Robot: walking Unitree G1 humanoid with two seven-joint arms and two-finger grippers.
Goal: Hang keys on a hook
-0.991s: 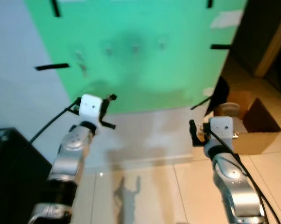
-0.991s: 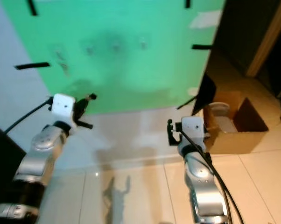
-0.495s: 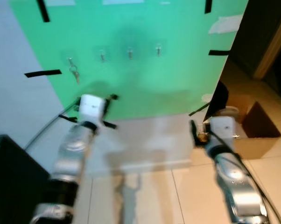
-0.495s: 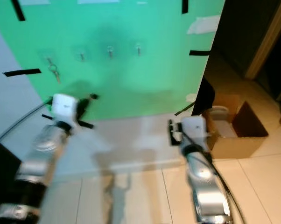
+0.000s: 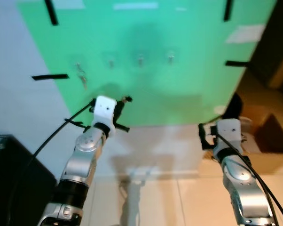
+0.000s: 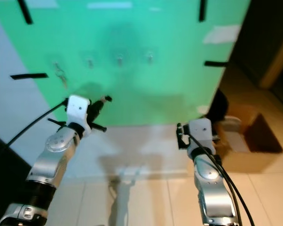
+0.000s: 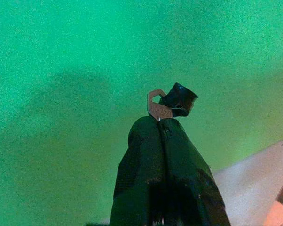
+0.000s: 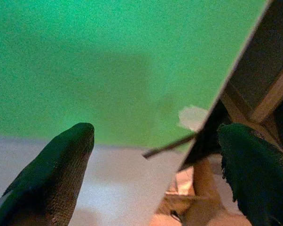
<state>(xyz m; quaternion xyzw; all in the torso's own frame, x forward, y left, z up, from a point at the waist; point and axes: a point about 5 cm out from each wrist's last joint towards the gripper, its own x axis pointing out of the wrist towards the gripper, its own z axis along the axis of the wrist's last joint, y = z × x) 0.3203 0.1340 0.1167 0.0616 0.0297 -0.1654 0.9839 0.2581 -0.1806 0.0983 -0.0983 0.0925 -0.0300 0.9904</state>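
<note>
Left eye view has my left tool (image 5: pixel 124 113) raised in front of the green board (image 5: pixel 179 56), its two black fingers pressed together. Left wrist view shows what they pinch: a small silver key (image 7: pixel 158 107) with a black tag (image 7: pixel 178 99) sticking out past the fingertips (image 7: pixel 160 129), close to the board's green face. Above my left tool and off to its left, another set of keys (image 5: pixel 82 75) already hangs from the first hook (image 5: pixel 77 66) of a row; the picture is blurred there, so I cannot make out more of it. Three further hooks follow in that row: one (image 5: pixel 111 61) almost straight above my left tool, the next (image 5: pixel 140 59) above and to its right, the last (image 5: pixel 170 57) further right again. Strips of black tape (image 5: pixel 50 76) mark the board's edges.

My right tool (image 5: pixel 204 136) is held at about the same height, well apart from the left one, beside the board's lower right corner. Right wrist view shows its fingers (image 8: pixel 57 165) spread wide, with nothing between them. Just beyond my right tool, on the tiled floor (image 5: pixel 179 202), stands an open cardboard box (image 5: pixel 268 136). A black cabinet (image 5: pixel 14 179) stands just to the left of my left arm.
</note>
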